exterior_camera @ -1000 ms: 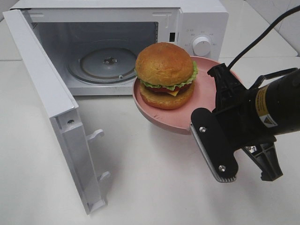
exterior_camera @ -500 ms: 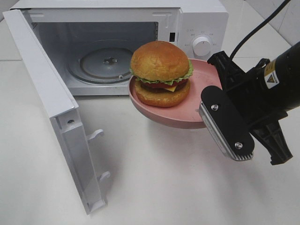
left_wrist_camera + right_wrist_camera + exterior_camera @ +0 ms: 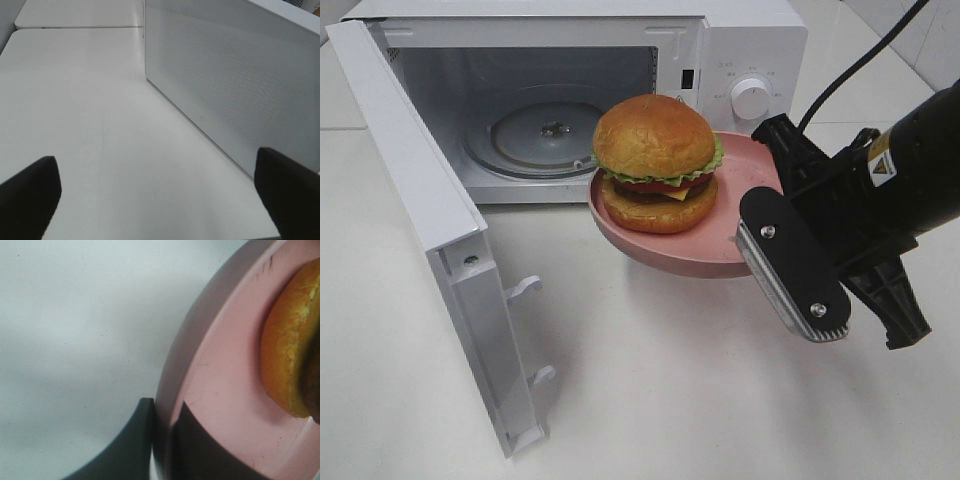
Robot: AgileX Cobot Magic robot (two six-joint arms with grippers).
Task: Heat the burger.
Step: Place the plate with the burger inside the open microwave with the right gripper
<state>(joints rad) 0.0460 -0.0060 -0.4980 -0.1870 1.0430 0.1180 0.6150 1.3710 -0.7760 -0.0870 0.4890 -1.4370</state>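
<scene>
I judge the burger (image 3: pixel 655 163) light but loosely stacked and glossy, apt to slide, so the hold belongs on the pink plate (image 3: pixel 690 258), kept level. Right jaws pinch its near-right rim, aloft before the open microwave (image 3: pixel 750 55). Left jaws spread wide over the white bench (image 3: pixel 650 400). The cavity looks roomy — door (image 3: pixel 420 190) swung left.

Looks like a lab mock-up of a kitchen. Shown by white microwave (image 3: pixel 750 40) at upper left, standing on plain white table (image 3: pixel 670 400).
</scene>
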